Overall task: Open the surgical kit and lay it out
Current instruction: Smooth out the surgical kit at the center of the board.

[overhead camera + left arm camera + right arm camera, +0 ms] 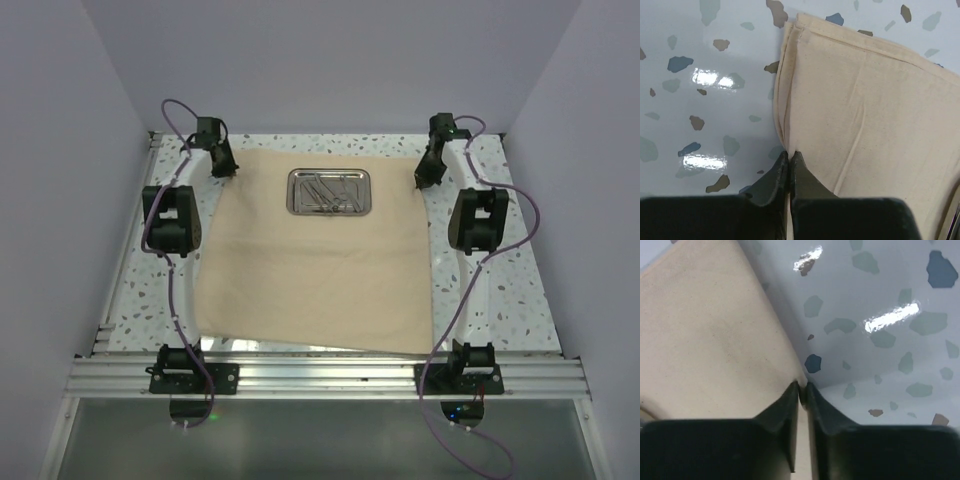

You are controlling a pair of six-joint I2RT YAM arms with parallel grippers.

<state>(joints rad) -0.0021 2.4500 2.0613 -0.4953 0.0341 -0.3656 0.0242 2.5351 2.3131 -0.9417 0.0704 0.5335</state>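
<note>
The beige cloth wrap (315, 265) of the surgical kit lies spread over the table. On its far part sits the small steel tray (331, 192) with thin silver instruments (328, 194) inside. My left gripper (225, 168) is at the wrap's far left corner, shut on the folded cloth edge (785, 107). My right gripper (427, 176) is at the far right corner, shut on the cloth edge (790, 357). In each wrist view the fingertips pinch the fabric between them.
The terrazzo tabletop (500, 290) shows on both sides of the cloth. Grey walls close in left, right and behind. An aluminium rail (320, 378) with both arm bases runs along the near edge, where the wrap's near hem hangs slightly over.
</note>
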